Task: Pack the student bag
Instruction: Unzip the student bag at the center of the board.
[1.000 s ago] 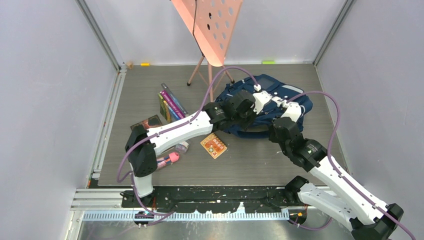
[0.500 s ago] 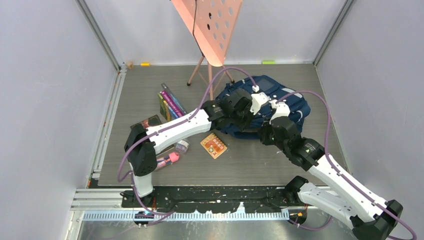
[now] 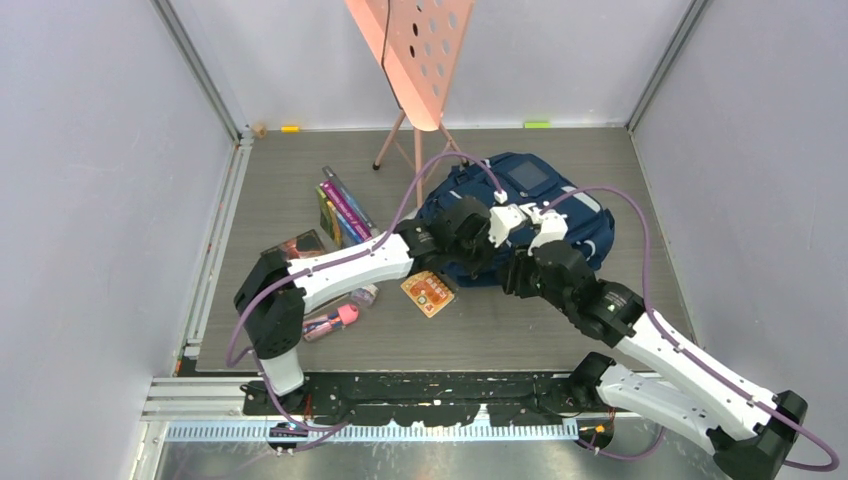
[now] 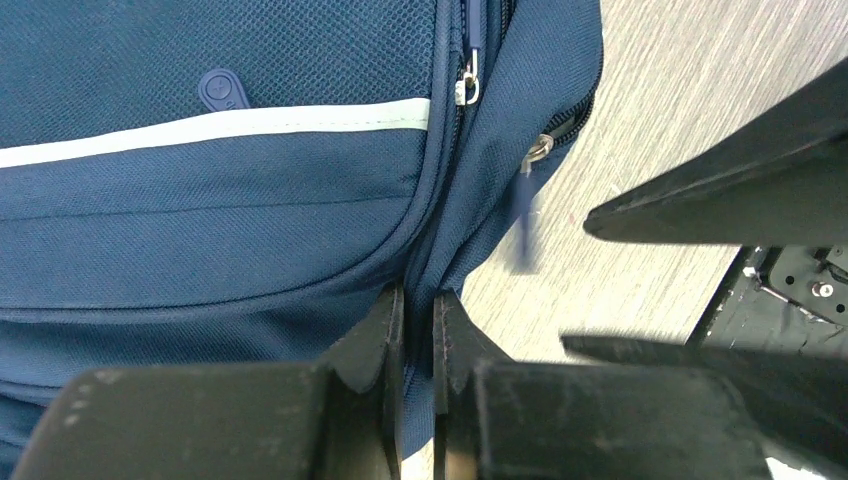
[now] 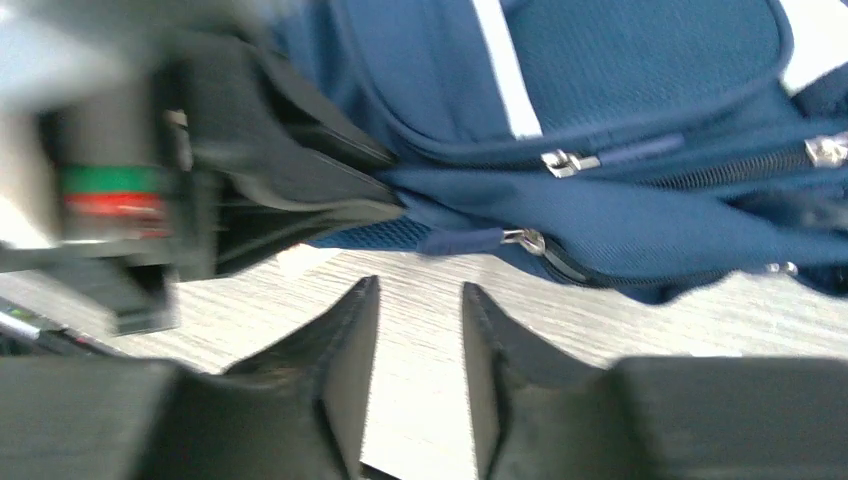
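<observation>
The left end effector (image 4: 420,312) was kept pinched shut on a seam fold of the large navy blue fabric student bag (image 4: 200,220); the right end effector (image 5: 420,300) had been part-opened, empty, beside a navy zip pull (image 5: 460,241); the bag, on the grey worktop (image 3: 300,170), had been tugged slightly leftward; unzipping was judged unfinished.
</observation>
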`<state>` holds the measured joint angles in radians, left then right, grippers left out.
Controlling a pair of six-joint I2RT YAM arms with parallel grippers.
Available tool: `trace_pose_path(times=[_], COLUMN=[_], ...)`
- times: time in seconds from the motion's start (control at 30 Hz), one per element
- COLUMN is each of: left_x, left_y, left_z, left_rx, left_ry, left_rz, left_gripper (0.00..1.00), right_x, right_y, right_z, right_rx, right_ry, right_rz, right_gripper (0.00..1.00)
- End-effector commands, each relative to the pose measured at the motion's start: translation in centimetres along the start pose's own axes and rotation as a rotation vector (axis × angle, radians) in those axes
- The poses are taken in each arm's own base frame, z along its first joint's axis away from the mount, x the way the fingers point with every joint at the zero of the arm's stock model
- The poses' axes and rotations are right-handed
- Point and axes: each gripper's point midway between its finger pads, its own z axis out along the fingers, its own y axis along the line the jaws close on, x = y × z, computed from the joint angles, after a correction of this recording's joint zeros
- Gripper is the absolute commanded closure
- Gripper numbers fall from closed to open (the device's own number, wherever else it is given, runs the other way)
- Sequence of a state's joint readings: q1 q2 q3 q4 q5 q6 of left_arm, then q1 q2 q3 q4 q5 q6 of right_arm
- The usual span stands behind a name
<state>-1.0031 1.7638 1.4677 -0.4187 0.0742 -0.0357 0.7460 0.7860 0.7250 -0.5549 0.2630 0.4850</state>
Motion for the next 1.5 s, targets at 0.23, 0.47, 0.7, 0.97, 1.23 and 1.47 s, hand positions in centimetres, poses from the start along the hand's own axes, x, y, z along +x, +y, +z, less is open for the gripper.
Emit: trace_pose_path(times=[0.23, 0.47, 0.7, 0.97, 1.23, 1.47], left_x=[-1.2, 1.2, 2.9, 3.6, 3.6, 0.6], left_y=[-0.8, -0.8, -0.9, -0.5, -1.6, -5.1], left_z=[-1.8, -1.5, -0.8, -0.8, -1.1, -3.6], left_rx=[0.024, -0.014, -0.112, -0.168, -0.149, -0.097], left_ry=[-0.191, -0.176, -0.144, -0.137, -0.151, -0.265], left_rz=[-0.015, 0.04, 0.083, 0.079, 0.068, -0.086], left_gripper=[1.0, 0.97, 0.94, 0.95, 0.87, 0.25], right_x=[-3.3, -2.4, -1.1, 0.9, 2.5, 1.1], right_y=[-3.8, -8.0, -12.9, -15.0, -15.0, -13.5], right_z=[-3.9, -3.5, -2.1, 0.3, 3.1, 2.8], right_rx=[0.175, 0.425, 0.639, 0.572, 0.524, 0.419], right_ry=[-0.197, -0.238, -0.255, -0.214, -0.221, -0.273], right_rz=[0.147, 0.232, 0.405, 0.659, 0.722, 0.742], right_gripper=[0.24, 0.13, 0.01, 0.03, 0.35, 0.99])
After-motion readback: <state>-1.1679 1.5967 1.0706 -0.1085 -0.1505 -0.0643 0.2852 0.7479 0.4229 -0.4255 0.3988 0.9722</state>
